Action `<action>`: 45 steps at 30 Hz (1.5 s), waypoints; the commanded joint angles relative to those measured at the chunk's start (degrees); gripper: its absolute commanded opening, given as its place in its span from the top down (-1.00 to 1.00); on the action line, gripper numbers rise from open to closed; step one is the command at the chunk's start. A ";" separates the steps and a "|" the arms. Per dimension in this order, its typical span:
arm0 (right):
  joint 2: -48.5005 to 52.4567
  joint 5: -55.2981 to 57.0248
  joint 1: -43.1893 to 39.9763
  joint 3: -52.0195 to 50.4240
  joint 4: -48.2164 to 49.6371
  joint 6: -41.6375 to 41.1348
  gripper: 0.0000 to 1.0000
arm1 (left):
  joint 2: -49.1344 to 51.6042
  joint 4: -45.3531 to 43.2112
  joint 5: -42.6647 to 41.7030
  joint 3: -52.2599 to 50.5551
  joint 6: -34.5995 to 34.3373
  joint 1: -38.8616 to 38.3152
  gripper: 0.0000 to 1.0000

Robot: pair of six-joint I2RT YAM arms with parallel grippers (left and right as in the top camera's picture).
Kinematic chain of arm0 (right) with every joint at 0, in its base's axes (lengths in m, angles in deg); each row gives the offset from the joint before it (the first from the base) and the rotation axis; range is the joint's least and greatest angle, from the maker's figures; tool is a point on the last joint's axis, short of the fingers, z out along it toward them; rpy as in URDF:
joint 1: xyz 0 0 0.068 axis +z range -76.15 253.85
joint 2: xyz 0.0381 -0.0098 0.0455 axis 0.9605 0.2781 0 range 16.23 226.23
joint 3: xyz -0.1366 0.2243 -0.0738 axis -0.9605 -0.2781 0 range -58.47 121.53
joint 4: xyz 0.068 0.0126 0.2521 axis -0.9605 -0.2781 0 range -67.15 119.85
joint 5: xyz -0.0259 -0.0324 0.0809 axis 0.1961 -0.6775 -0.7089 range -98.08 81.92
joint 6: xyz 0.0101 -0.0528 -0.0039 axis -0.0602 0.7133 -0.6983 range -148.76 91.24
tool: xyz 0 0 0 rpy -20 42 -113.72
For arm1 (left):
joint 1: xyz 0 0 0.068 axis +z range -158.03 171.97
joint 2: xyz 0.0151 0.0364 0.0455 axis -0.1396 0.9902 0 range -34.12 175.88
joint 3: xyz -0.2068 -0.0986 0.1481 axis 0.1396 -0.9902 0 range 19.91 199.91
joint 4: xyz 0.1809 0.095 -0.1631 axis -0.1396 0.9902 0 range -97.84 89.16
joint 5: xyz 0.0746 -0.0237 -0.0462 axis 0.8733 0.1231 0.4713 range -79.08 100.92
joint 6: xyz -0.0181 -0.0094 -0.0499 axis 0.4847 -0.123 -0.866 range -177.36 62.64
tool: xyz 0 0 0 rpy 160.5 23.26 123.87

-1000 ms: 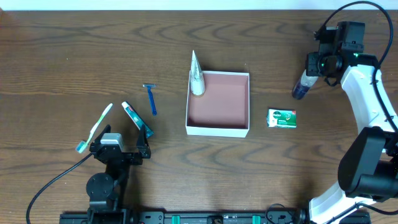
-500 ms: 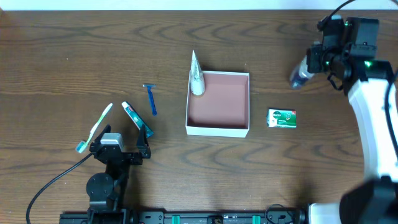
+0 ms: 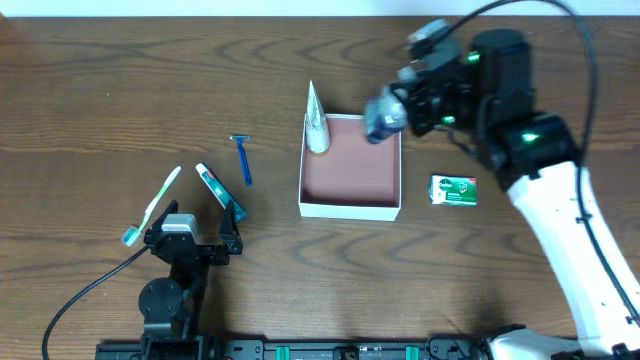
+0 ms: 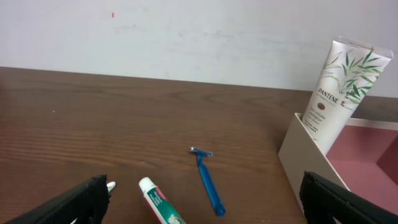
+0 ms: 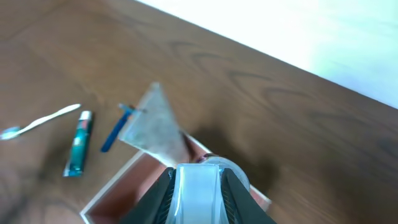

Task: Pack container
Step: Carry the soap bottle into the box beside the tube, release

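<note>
Right gripper [image 5: 199,194]: fingers clamped on the small bottle [image 3: 382,118], which hangs over the far right corner of the container [image 3: 350,209]. Left gripper [image 3: 193,242]: fingers spread wide, holding nothing, beside the toothpaste [image 3: 218,189].

Risks, as judgement:
- The bottle sits right above the rim rather than the floor. If you let go here, it may catch the wall and tumble outside, towards the soap packet [image 3: 453,190].
- If you come down too fast, you may nudge the light cardboard sideways.
- The tube [image 3: 316,125] stands propped in the far left corner, so a jolt could topple it.

Container: square, shallow and open-topped, with white outer walls and a dusty pink floor. It sits mid-table, and most of its floor is bare.
</note>
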 commanded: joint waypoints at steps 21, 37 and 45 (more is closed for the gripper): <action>16.65 3.06 5.88 1.25 7.30 -2.69 0.69 | -0.28 2.05 -1.05 -0.92 -0.11 0.35 -0.96; 21.38 3.08 7.15 1.25 11.69 -2.67 0.65 | -0.28 2.05 -1.05 -0.92 -0.11 0.35 -0.96; 21.46 3.08 7.32 1.25 11.96 -2.67 0.08 | -0.28 2.05 -1.05 -0.92 -0.11 0.35 -0.96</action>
